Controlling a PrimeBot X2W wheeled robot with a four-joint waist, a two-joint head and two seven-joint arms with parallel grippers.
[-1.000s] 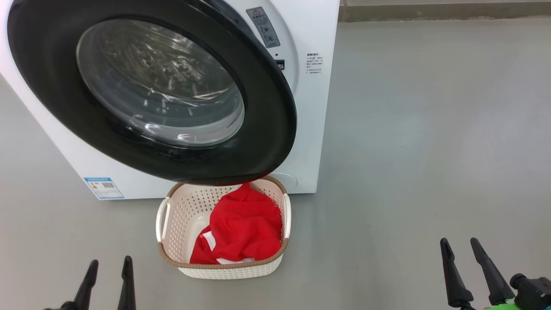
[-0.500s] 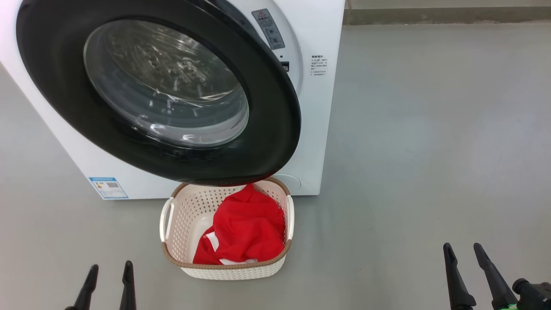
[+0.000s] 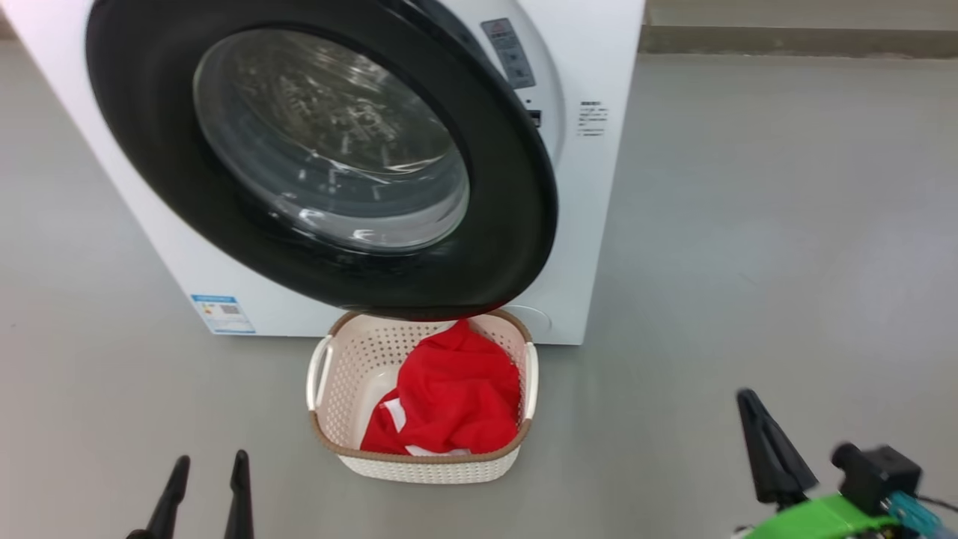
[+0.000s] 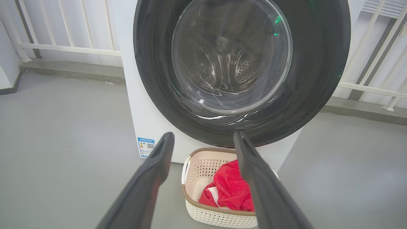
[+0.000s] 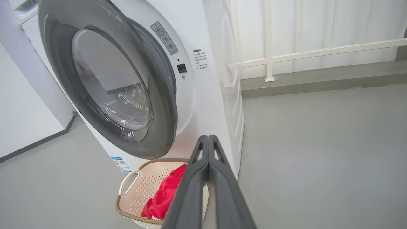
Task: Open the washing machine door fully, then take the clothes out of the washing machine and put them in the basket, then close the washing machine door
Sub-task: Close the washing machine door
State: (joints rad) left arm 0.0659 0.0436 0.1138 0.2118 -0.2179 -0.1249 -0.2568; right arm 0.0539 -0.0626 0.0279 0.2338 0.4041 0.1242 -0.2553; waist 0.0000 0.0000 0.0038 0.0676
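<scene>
A smooth grey floor (image 3: 748, 224) runs up to a low kerb. Nearest the camera in the head view, the left gripper (image 3: 210, 458) hangs at the lower left with its two dark fingers spread apart and nothing between them. In its own wrist view those fingers frame the basket and the lower rim of the door. At the lower right, the right gripper (image 3: 748, 404) has its fingers pressed together into one dark wedge. The right wrist view shows the tips (image 5: 208, 137) meeting with nothing caught between them. Both grippers are well apart from the basket and the machine.

Beyond them the cream perforated basket (image 3: 426, 470), with its brown woven-look rim and side handles, stands on the floor just in front of the washing machine. The red clothes (image 3: 456, 397) lie inside it, heaped toward its right side, with a bit of white trim at the near edge.

Above the basket's far rim hangs the bottom of the washing machine door (image 3: 509, 224), a glossy black ring round a bulging glass window. It stands ajar, swung out from the front panel, and the steel drum (image 4: 229, 63) shows through the glass. The white washing machine (image 3: 599, 224) carries a small blue label (image 3: 222, 314) low on its front. Behind it a white railing (image 5: 318, 51) stands along the kerb.
</scene>
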